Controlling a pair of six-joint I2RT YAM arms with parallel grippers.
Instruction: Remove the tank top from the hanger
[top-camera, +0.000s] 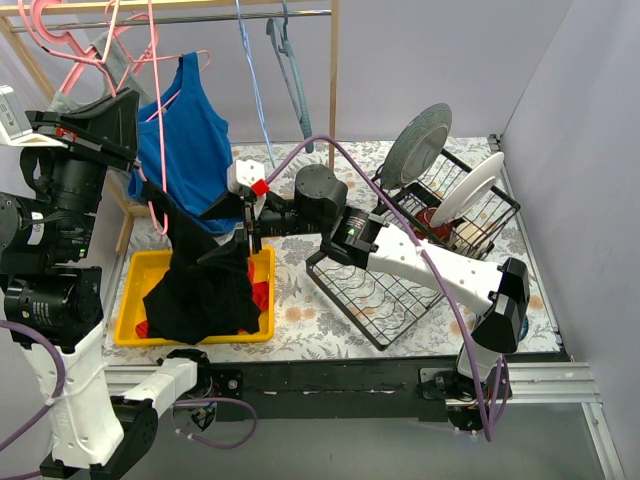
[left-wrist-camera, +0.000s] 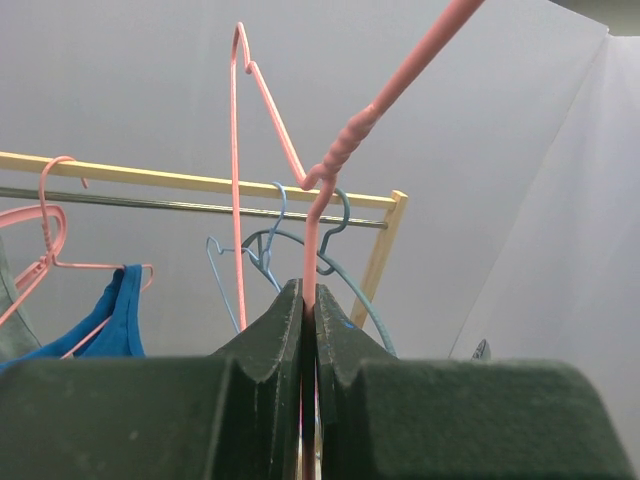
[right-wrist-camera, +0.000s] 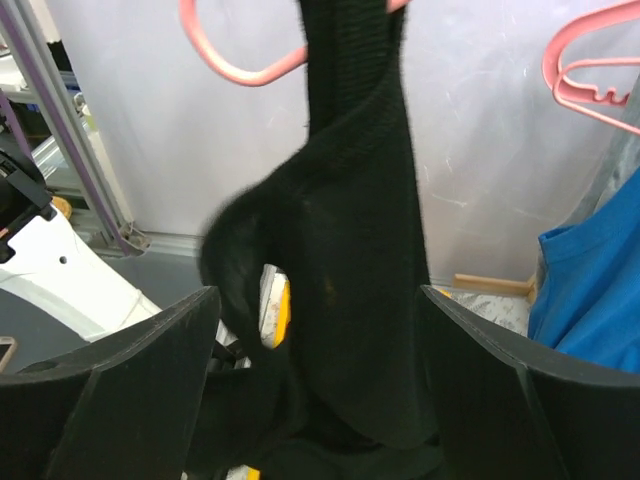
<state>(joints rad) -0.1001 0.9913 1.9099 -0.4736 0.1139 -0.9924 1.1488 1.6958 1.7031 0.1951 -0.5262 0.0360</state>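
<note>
Black tank top (top-camera: 205, 285) on pink hanger (left-wrist-camera: 346, 134)

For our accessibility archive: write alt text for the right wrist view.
A black tank top hangs from a pink hanger, dropping through the gap of the open right pincer. A blue tank top shows at the right edge.
</note>
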